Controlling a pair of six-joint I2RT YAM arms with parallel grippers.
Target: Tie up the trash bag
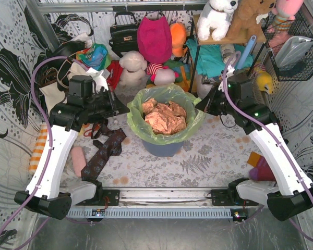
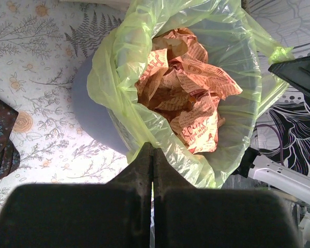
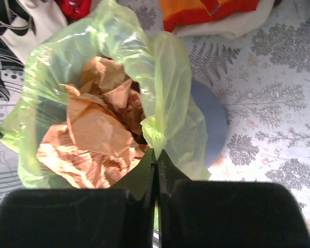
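Observation:
The trash bag is thin light-green plastic lining a round blue-grey bin at the table's middle. Its mouth stands wide, showing crumpled pinkish-brown paper. My left gripper is at the bag's left rim. In the left wrist view it is shut, with a strip of the bag pinched between the jaws. My right gripper is at the right rim. In the right wrist view it is shut on a gathered fold of the bag, lifted slightly above the paper.
A dark patterned tie and a pink roll lie left of the bin. Handbags, plush toys and cloth crowd the back. A shelf and wire basket stand at the right, and a purple-red object lies near the right arm.

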